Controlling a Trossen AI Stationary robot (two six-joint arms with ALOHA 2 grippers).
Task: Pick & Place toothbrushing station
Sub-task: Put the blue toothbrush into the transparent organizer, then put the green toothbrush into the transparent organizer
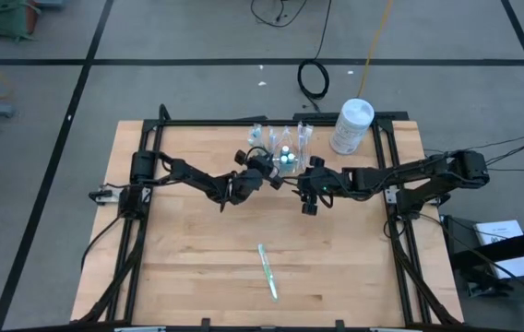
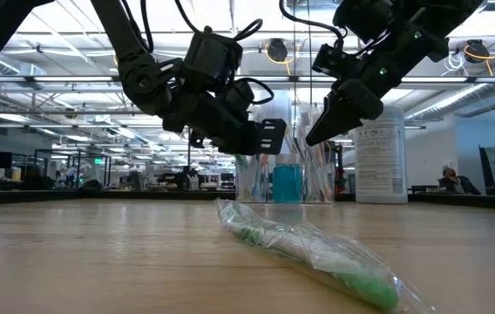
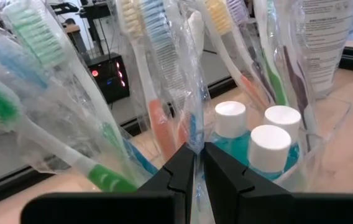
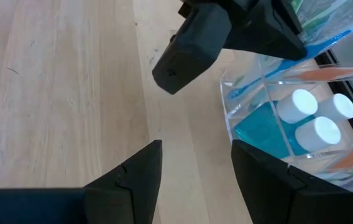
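A clear plastic holder [image 1: 282,152] stands at the table's far middle. It is filled with clear-wrapped toothbrushes [image 3: 46,56] leaning heads up, and with blue white-capped tubes [image 3: 268,149]. My left gripper [image 3: 196,171] reaches into the bundle from the near left, shut on one wrapped toothbrush. My right gripper [image 4: 192,174] hovers open above the bare table, just on the holder's near right side, touching nothing. One wrapped green toothbrush [image 1: 267,270] lies flat on the table, near the front. My left gripper pinches a wrapped toothbrush between its two fingers, low on the handle [image 3: 192,138], through the clear wrapper. The fingers come nearly level from the table's near left. The toothbrush stands tilted among the others, head up, its lower end hidden behind the fingers.
A tall white canister [image 1: 352,124] with a round lid stands just right of the holder, at the far right. A black frame [image 1: 400,212] borders the table's sides. Bare wood lies between the holder and the lying green toothbrush [image 2: 317,257].
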